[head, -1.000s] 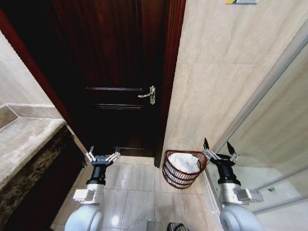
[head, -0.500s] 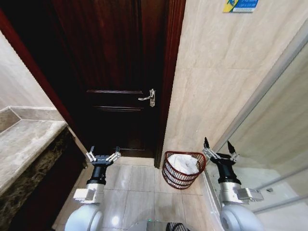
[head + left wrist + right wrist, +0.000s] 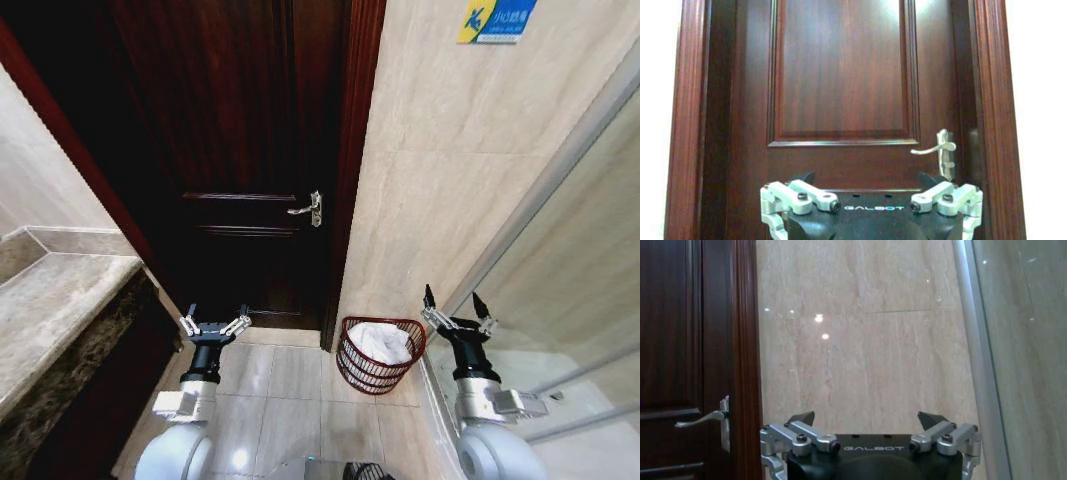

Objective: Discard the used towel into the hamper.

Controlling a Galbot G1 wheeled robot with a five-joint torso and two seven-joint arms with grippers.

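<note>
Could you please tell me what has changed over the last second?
The head camera has tilted up slightly, so the whole picture slid down. The white towel still lies in the hamper, and the left gripper and right gripper stay open and raised.

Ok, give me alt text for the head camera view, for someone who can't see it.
A red-brown hamper holding a white towel sits on the tiled floor against a beige wall, beside a dark wooden door. The left gripper and the right gripper are both open and empty, raised at either side.
</note>
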